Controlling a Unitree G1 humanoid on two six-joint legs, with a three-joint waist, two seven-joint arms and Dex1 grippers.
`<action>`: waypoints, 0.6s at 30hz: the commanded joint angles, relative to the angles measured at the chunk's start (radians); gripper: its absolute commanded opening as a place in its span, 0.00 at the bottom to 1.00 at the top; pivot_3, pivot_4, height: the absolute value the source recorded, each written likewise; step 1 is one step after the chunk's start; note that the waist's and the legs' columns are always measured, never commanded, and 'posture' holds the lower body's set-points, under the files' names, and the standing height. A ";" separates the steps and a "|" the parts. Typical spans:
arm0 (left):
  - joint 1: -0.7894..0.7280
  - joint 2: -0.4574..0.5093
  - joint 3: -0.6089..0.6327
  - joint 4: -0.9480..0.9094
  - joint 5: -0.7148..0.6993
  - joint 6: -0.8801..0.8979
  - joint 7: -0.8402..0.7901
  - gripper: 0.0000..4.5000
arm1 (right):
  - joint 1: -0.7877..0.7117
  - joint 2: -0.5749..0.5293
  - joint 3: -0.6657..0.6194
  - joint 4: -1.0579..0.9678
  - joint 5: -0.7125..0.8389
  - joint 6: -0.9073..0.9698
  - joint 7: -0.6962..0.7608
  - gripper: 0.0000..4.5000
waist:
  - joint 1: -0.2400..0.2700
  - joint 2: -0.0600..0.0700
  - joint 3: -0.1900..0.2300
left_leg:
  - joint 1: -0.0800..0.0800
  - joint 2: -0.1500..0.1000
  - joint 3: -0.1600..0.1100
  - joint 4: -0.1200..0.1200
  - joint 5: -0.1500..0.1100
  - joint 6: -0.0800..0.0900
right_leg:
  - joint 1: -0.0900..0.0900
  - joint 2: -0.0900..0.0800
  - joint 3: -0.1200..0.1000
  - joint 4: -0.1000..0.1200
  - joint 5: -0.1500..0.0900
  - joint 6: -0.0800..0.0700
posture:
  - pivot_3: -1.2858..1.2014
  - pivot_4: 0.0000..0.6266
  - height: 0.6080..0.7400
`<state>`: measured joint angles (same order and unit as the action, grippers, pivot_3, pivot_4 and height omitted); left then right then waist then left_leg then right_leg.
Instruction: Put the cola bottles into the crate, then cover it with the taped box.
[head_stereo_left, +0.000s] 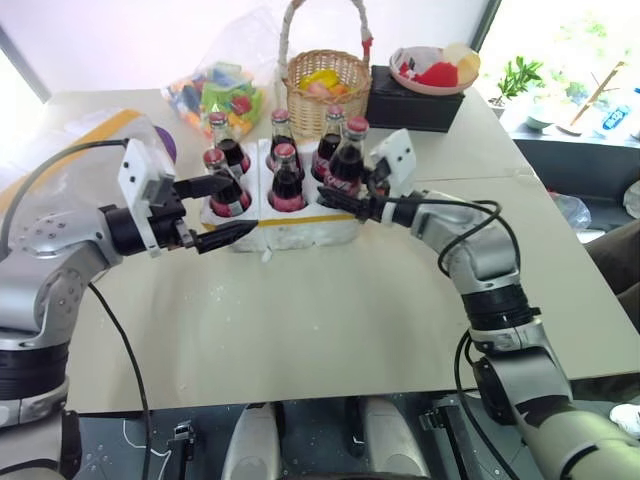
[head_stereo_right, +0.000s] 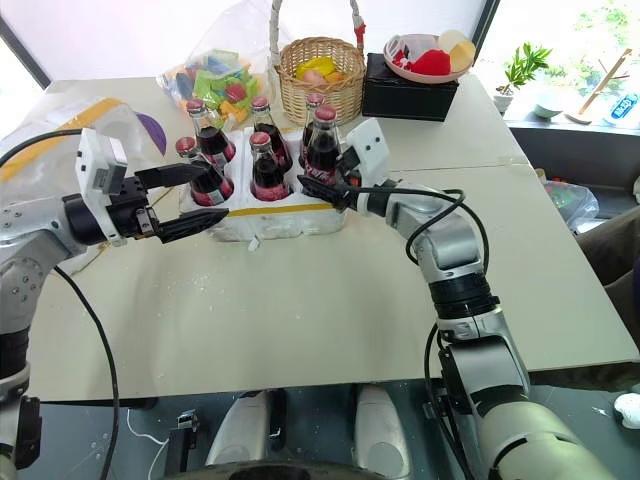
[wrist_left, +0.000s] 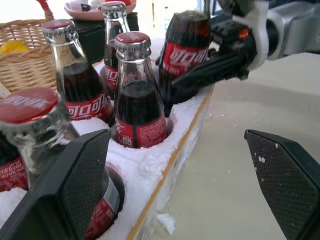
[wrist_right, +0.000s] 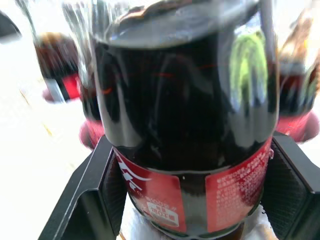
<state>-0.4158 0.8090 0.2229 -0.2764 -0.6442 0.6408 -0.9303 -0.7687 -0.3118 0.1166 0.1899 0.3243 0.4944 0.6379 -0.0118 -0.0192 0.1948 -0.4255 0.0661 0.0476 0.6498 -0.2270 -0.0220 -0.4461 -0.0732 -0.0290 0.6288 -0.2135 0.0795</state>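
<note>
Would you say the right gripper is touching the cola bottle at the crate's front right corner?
Touching: in the right wrist view, the right gripper has both fingers pressed against the cola bottle at its label, with no gap visible.

Table (head_stereo_left: 330, 330) with crate (head_stereo_left: 300, 230), basket (head_stereo_left: 322, 90)

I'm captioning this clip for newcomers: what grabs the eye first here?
Five cola bottles with red caps stand in the white crate mid-table. The right claw grips a sixth bottle above the front right slot, while the left claw gapes open at the crate's front left corner. A wicker basket sits behind.
</note>
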 joint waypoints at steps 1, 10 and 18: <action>0.010 0.030 0.053 -0.032 -0.015 -0.008 0.003 1.00 | -0.037 0.009 0.002 0.040 -0.023 -0.009 0.015 0.93 | -0.002 0.000 0.000 | 0.000 0.000 0.000 0.000 0.000 0.000 | 0.000 0.000 0.000 0.000 0.000 0.000 | 0.52 0.24 1.00; 0.186 0.232 0.388 -0.040 -0.134 0.147 -0.098 1.00 | 0.015 -0.194 -0.164 -0.273 0.163 0.175 0.159 0.98 | 0.000 0.000 0.000 | 0.000 0.000 0.000 -0.001 0.000 0.000 | 0.000 0.000 0.000 0.000 0.000 0.000 | 0.52 0.24 1.00; 0.549 0.552 0.727 0.458 0.205 -0.050 -0.499 1.00 | 0.060 -0.487 -0.379 -0.434 0.432 0.406 0.316 0.98 | -0.005 0.000 0.000 | 0.003 0.001 0.002 -0.004 0.000 -0.001 | -0.002 -0.001 -0.001 -0.001 -0.006 -0.011 | 0.52 0.24 1.00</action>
<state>0.1129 1.3119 0.8754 0.0703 -0.5264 0.6695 -1.3486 -0.7154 -0.7701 -0.2274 -0.1936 0.7012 0.8763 0.9171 -0.0172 -0.0189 0.1948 -0.4226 0.0673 0.0497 0.6458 -0.2275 -0.0227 -0.4489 -0.0744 -0.0304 0.6284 -0.2200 0.0683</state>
